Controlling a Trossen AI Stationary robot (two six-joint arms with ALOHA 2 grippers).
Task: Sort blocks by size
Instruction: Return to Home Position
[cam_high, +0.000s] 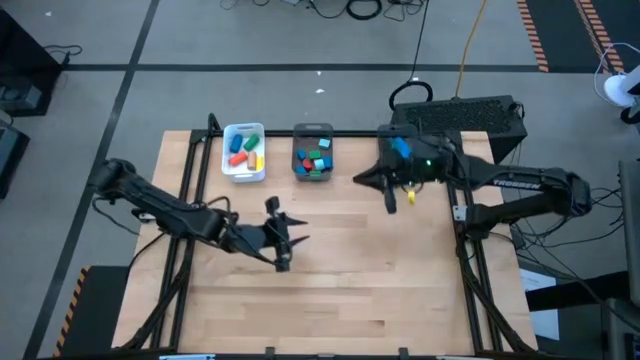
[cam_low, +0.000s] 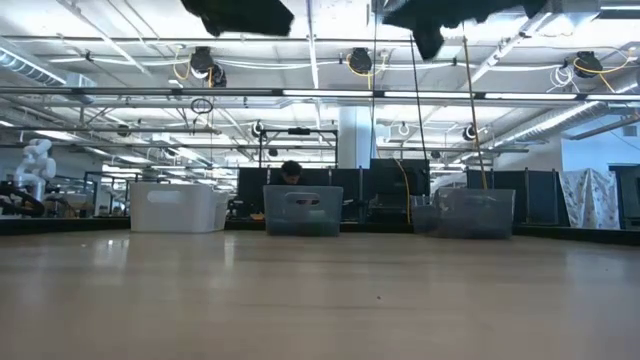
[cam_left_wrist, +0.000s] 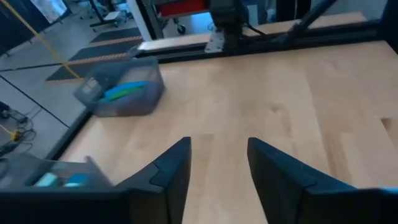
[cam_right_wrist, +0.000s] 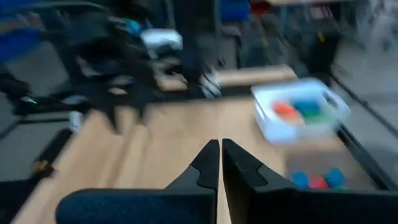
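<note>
A: From above we see the blocks (cam_high: 238, 146) sitting in containers along the far edge of the table (cam_high: 380, 280). The white tray (cam_high: 245, 126) holds orange, blue, yellow and red ones. The middle bin (cam_high: 313, 127) beside it holds blue, green, teal and red ones.

B: And the right bin (cam_low: 465, 215)? From above, the right arm covers most of it, and we make out only one blue block there. The left wrist camera gives us that same bin uncovered, with a long blue piece lying inside.

A: The level camera shows us the three containers in a row. We cannot tell their contents from it, and both arms are only dark shapes at its top edge.

B: The jaws we read from the wrist cameras. The left gripper (cam_high: 290, 238) hangs over the table's left half, well apart from the containers, with its fingers spread over bare wood. The right gripper (cam_high: 365, 180) is just beside the right bin, its fingers pressed together tip to tip.
</note>
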